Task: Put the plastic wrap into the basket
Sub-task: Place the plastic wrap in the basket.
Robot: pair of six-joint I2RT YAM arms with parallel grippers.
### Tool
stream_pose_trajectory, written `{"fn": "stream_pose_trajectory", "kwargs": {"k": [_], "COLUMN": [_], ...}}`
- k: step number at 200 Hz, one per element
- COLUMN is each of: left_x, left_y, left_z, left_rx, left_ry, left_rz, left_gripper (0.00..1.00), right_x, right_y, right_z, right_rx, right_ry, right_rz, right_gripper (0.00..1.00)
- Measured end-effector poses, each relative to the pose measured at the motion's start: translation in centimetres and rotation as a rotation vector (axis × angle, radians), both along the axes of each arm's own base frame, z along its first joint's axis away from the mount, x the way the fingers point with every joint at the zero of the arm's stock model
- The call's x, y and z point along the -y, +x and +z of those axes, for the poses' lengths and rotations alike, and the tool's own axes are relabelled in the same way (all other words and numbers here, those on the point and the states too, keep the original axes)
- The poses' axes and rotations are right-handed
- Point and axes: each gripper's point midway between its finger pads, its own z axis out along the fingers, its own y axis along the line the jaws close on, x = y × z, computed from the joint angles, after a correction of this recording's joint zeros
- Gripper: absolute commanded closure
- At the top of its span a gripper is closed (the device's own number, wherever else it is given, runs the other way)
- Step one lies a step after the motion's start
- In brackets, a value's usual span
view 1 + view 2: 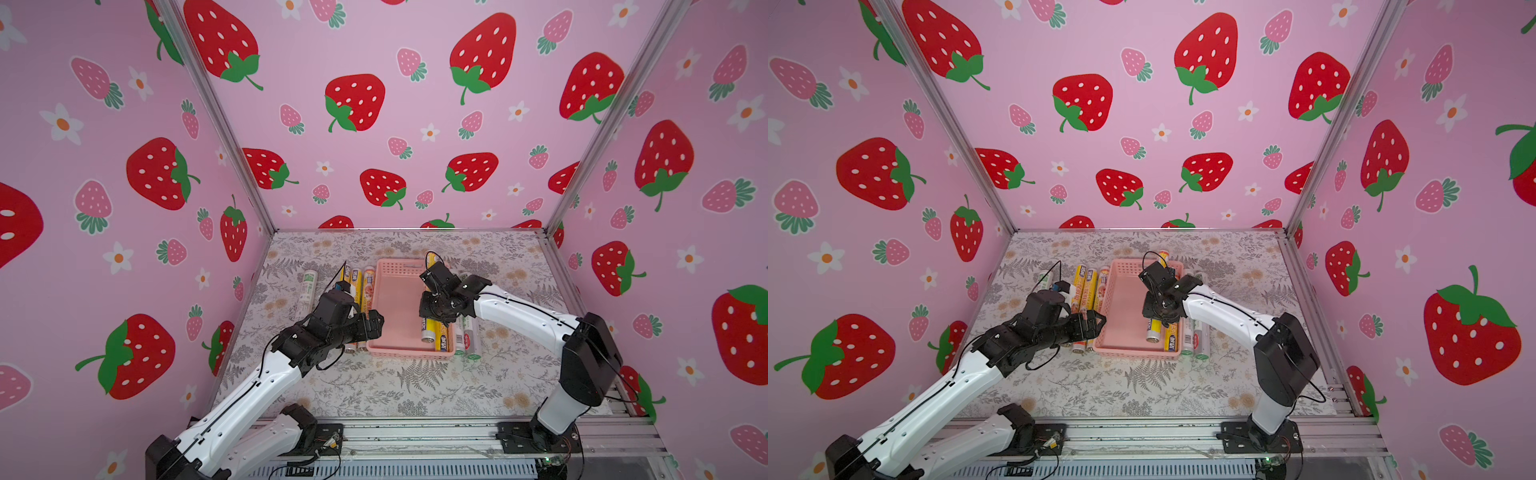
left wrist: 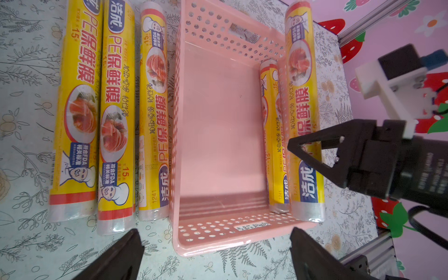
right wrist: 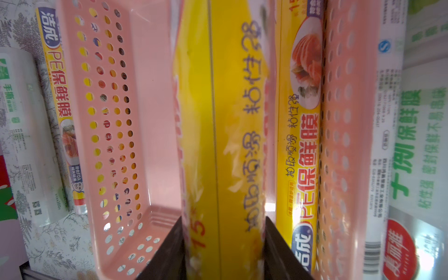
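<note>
plastic wrap (image 2: 77, 109) lies on floral tabletop (image 1: 415, 386), strawberry walls (image 1: 415, 104) around.

1. The pink perforated basket (image 1: 409, 354) is sitting mid-table.
2. One yellow plastic-wrap roll (image 2: 275, 135) is lying inside along its right wall.
3. A second yellow roll (image 3: 218, 121) is being held lengthwise beside it, far end jutting past the rim.
4. Three yellow rolls (image 2: 116, 116) are lying side by side just left of the basket, with a white-green roll (image 1: 306, 291) beyond them.
5. More white-green rolls (image 1: 471, 332) are lying just outside the right wall.
</note>
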Motion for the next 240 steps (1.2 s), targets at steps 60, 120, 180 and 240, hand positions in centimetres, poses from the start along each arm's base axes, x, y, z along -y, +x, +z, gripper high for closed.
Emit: {"fn": "stream_pose_trajectory", "kwargs": {"k": [60, 120, 180, 240], "left_x": [1.2, 1.7, 1.6, 1.4], "left_y": [1.3, 1.2, 1.3, 1.0], "left_z": [-1.4, -3.3, -3.5, -3.4], "left_rx": [-0.023, -0.065, -0.066, -0.059], "left_ry": [-0.002, -0.010, -0.010, -0.009], "left_rz": [-0.013, -0.021, -0.016, -0.012], "left_gripper": [0.00, 0.00, 0.00, 0.00], "right_x": [-0.5, -0.2, 0.1, 0.3], "right_y": [-1.2, -1.4, -1.6, -1.6], "right_z": [-1.1, -2.8, -5.5, -8.3], "right_rx": [-0.009, -0.020, -0.053, -0.091], "right_ry": [-0.033, -0.081, -0.138, -0.207], "right_rz": [0.006, 0.005, 0.007, 0.019], "right_gripper": [0.74, 0.74, 0.73, 0.65]}}
